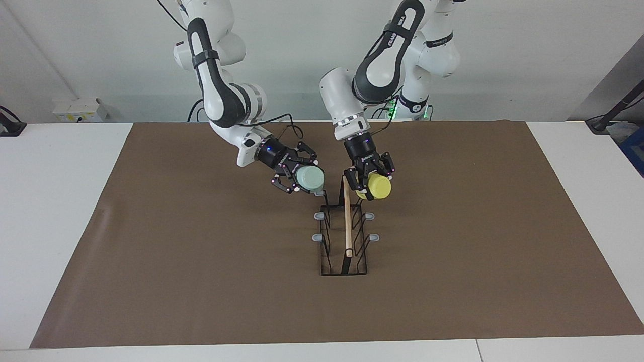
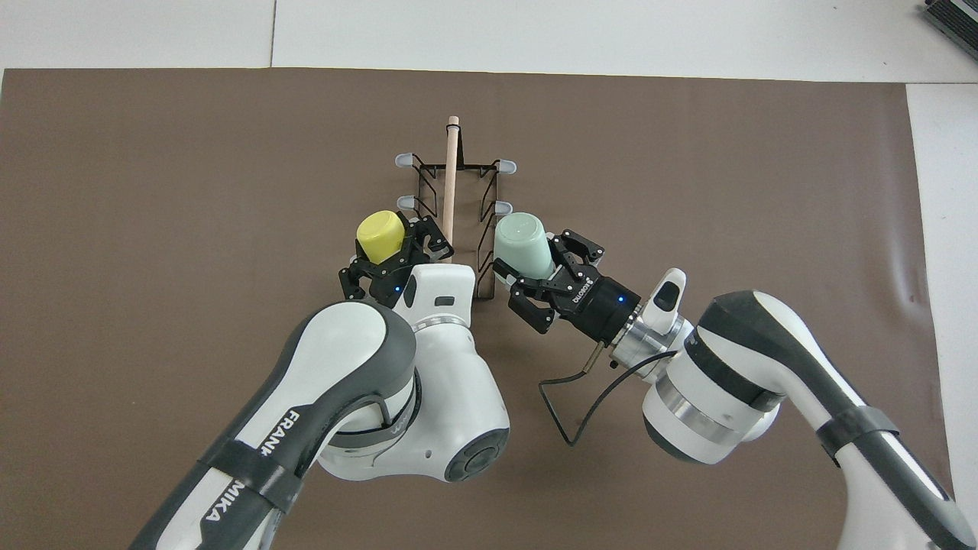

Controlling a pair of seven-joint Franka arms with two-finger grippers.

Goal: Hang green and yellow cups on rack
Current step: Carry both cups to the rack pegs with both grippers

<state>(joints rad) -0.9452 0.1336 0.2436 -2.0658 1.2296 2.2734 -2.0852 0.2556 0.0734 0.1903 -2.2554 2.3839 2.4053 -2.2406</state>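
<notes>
While clamped: hands [image 1: 373,182] [image 1: 303,179], cups [image 1: 379,187] [image 1: 310,178].

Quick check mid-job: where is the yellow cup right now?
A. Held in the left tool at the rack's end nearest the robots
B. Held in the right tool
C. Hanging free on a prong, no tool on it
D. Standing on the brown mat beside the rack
A: the left tool is shut on the yellow cup at the rack end nearest the robots, while the right tool holds the green cup.

Bright, even light; soft shadows.
</notes>
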